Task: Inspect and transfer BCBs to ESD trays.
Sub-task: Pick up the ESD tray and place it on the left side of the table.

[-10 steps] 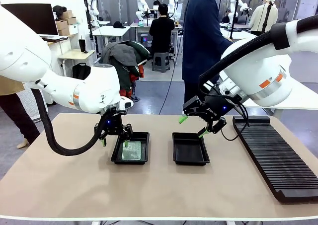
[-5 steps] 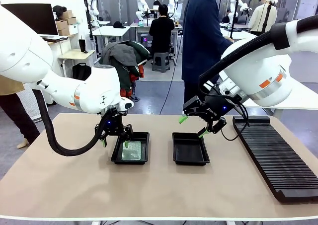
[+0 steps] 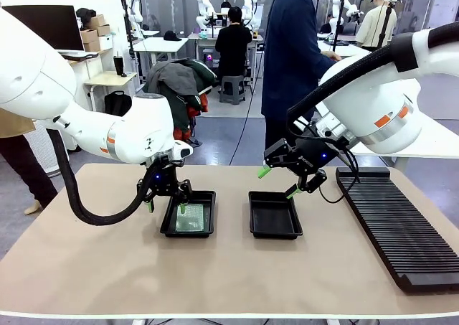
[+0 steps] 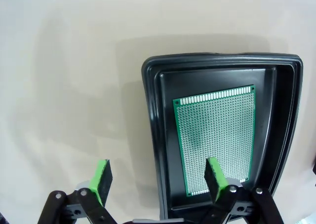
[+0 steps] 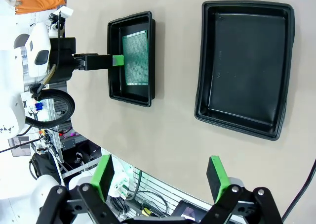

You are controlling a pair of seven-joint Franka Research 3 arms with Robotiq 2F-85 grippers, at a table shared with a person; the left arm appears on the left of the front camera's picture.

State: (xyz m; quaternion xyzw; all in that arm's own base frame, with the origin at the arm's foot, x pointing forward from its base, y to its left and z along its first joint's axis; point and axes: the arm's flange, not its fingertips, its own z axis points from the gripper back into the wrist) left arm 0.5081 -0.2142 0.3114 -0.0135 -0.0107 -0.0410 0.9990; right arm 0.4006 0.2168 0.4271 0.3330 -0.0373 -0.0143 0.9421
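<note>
A green BCB (image 4: 215, 137) lies flat in the left ESD tray (image 3: 169, 223), also seen as a BCB (image 3: 192, 217) in the front view. My left gripper (image 4: 158, 179) hangs low and open astride that tray's long rim (image 4: 153, 150). One of its fingers (image 4: 215, 177) is over the board and the other over the bare table. The right ESD tray (image 3: 275, 215) holds nothing. My right gripper (image 3: 278, 181) hovers open above its far edge, gripping nothing. In the right wrist view both the board-holding tray (image 5: 112, 61) and the bare tray (image 5: 244, 66) lie below my right gripper (image 5: 160, 177).
A long black slotted rack (image 3: 398, 224) lies along the table's right side. A person in a dark coat (image 3: 290, 52) stands at the far edge. Bare tan tabletop (image 3: 215, 275) spreads in front of the trays.
</note>
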